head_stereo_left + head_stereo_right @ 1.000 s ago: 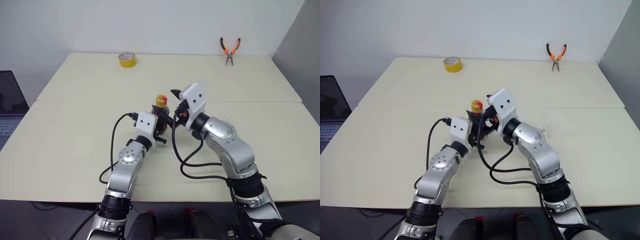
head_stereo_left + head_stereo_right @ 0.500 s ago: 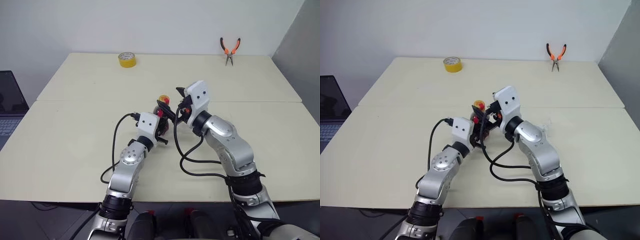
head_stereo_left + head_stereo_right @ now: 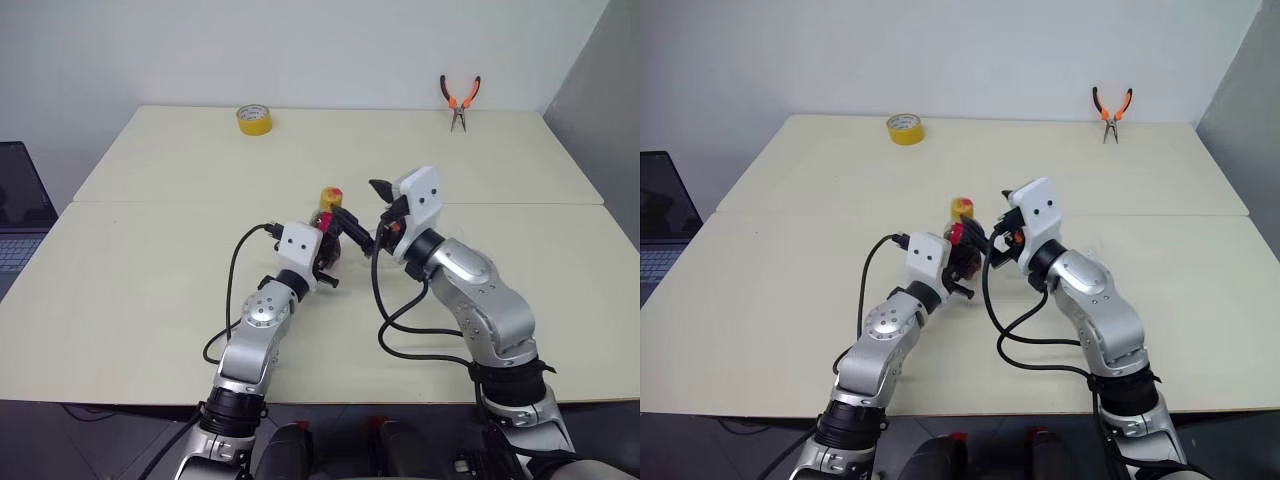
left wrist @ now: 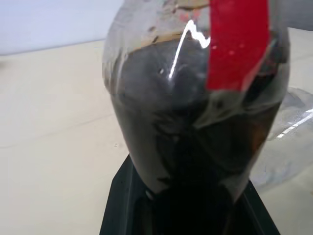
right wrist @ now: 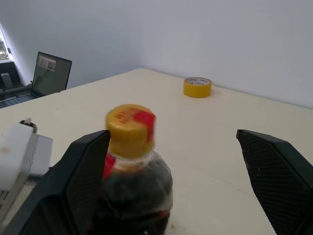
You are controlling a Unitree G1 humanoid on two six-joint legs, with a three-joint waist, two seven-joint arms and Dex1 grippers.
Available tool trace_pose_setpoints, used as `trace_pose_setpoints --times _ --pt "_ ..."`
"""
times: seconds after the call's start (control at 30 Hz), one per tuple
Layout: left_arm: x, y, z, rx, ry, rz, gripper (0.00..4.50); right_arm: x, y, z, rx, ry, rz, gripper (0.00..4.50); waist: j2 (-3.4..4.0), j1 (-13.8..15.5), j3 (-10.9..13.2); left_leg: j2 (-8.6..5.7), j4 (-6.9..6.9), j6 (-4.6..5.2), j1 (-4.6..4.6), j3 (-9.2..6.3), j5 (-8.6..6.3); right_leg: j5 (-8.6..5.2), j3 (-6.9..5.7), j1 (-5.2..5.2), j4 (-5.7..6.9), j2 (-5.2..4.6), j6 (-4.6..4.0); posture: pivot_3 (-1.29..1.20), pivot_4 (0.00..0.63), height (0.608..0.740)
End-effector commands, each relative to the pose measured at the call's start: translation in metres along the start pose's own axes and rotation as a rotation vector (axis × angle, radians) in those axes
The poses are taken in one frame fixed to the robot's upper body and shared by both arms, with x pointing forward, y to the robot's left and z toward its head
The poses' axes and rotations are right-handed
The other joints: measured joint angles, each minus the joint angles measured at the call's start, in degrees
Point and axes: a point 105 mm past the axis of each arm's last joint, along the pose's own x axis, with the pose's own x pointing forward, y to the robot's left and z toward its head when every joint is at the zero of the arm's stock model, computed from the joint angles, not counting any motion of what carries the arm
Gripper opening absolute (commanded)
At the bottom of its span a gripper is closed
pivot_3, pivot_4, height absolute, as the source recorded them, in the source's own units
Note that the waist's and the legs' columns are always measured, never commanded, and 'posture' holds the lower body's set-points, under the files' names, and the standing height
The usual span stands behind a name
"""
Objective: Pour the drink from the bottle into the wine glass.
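The bottle (image 3: 328, 212), yellow cap on and red label at the neck, stands upright at the table's middle, dark with the drink (image 4: 195, 127). My left gripper (image 3: 324, 250) is shut on its lower body. My right gripper (image 5: 170, 136) is open just right of the bottle at cap height; the cap (image 5: 130, 128) sits close beside one finger (image 5: 85, 176) and untouched, the other finger (image 5: 274, 171) far off. The wine glass (image 4: 288, 142) shows as a clear rounded shape on the table past the bottle; in the head views my right forearm mostly hides it.
A yellow tape roll (image 3: 254, 119) lies at the far left of the table and orange-handled pliers (image 3: 459, 100) at the far right. A laptop (image 3: 20, 205) stands off the table's left edge. Black cables (image 3: 400, 330) loop on the table between my arms.
My right gripper has moved to the right, away from the bottle's cap, still open. The left gripper and the bottle have stayed in place.
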Motion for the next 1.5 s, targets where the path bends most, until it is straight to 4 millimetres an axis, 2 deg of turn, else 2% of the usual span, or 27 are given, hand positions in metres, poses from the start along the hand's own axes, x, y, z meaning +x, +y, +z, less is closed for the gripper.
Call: trace_pose_setpoints --times 0.03,0.2,0.27,0.33,0.4,0.57,0.8,1.1,1.27,1.5 --pt "0.000 0.003 0.021 0.018 -0.087 0.009 0.64 -0.011 -0.016 0.010 -0.017 -0.034 -0.068 4.41 0.00 0.02 0.00 0.00 0.00 0.00 0.00 0.00 0.00 0.00 0.00 0.00 0.00 0.00 0.00 0.00 0.150 0.740" --pt "0.000 0.003 0.022 0.019 -0.087 0.010 0.64 -0.018 -0.019 0.005 -0.028 -0.007 -0.069 4.41 0.00 -0.02 0.00 0.00 -0.01 0.00 0.00 0.01 0.00 0.00 0.02 -0.01 -0.01 0.01 0.00 0.00 0.150 0.740" --pt "0.000 0.003 0.022 0.021 -0.087 0.009 0.64 -0.018 -0.003 0.007 -0.041 0.002 0.019 4.41 0.00 -0.04 0.00 0.00 0.00 0.00 0.00 0.02 0.00 0.00 0.02 0.00 0.00 0.00 0.00 0.00 0.150 0.740" --pt "0.000 0.002 0.022 0.021 -0.087 0.006 0.64 -0.012 0.016 0.017 -0.038 -0.022 0.087 4.41 0.00 -0.14 0.00 0.01 -0.01 0.00 0.01 0.02 0.00 0.00 0.03 -0.01 0.00 0.01 0.00 0.00 0.150 0.740" --pt "0.001 0.002 0.022 0.020 -0.088 0.003 0.64 -0.005 0.025 0.023 -0.038 -0.036 0.102 4.41 0.00 -0.32 0.00 0.05 -0.02 0.00 0.02 0.02 0.00 0.00 0.05 -0.03 0.01 0.06 0.00 0.00 0.150 0.740" --pt "0.001 0.001 0.022 0.022 -0.089 -0.003 0.64 0.012 0.036 0.030 -0.040 -0.062 0.099 4.41 0.00 -0.10 0.00 0.04 0.00 0.00 0.02 -0.02 0.00 0.00 0.01 -0.01 0.00 0.07 0.00 0.00 0.150 0.740" --pt "0.002 0.002 0.022 0.026 -0.090 0.000 0.64 0.029 0.042 0.032 -0.070 -0.071 0.091 4.41 0.00 -0.05 0.00 0.00 0.01 0.00 0.01 -0.01 0.00 0.00 0.00 0.00 0.00 0.01 0.00 0.00 0.150 0.740" --pt "0.002 0.001 0.023 0.026 -0.093 0.001 0.64 0.033 0.028 0.025 -0.091 -0.047 0.028 4.41 0.00 -0.06 0.00 0.01 0.00 0.00 0.01 0.00 0.00 0.00 0.01 -0.01 0.00 0.01 0.00 0.00 0.150 0.740" --pt "0.001 0.004 0.023 0.026 -0.093 0.004 0.64 0.019 0.009 0.018 -0.076 -0.025 -0.027 4.41 0.00 -0.05 0.00 0.01 0.00 0.00 0.01 0.00 0.00 0.00 0.01 -0.01 0.00 0.01 0.00 0.00 0.150 0.740" --pt "0.000 0.005 0.023 0.027 -0.092 0.001 0.64 0.003 -0.001 0.019 -0.065 -0.019 -0.046 4.41 0.00 -0.03 0.00 0.01 -0.01 0.00 0.00 -0.01 0.00 0.00 0.00 -0.01 0.00 0.01 0.00 0.00 0.150 0.740"
